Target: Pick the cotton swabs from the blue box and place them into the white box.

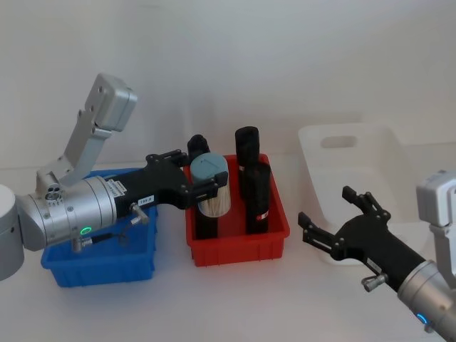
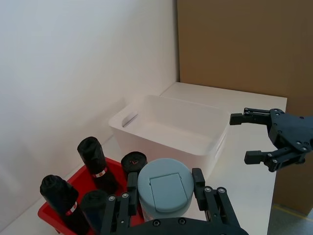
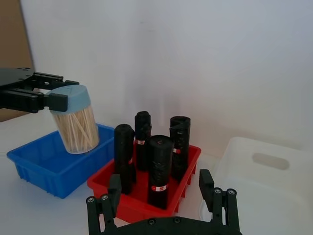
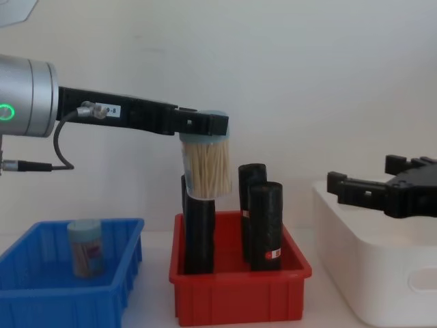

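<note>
- Right gripper (image 1: pixel 324 206), jaws spread and empty, hovers beside the white box (image 1: pixel 370 146), seemingly parked.
- Left gripper (image 1: pixel 206 174) clamps a jar of cotton swabs (image 1: pixel 211 194) by its lid, high over the red bin (image 1: pixel 239 251), likely to clear the black rolls (image 1: pixel 247 146) on the way across.
- Another jar (image 4: pixel 85 247) stands in the blue box (image 4: pixel 41 301).
- Roll bands (image 3: pixel 161 188) and an arm tag (image 4: pixel 106 109) are too small to read.

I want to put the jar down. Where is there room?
The white box is bare inside: best for the left gripper's jar. The blue box has room beside another jar. The table before the red bin is free. The red bin is crowded with black rolls.
</note>
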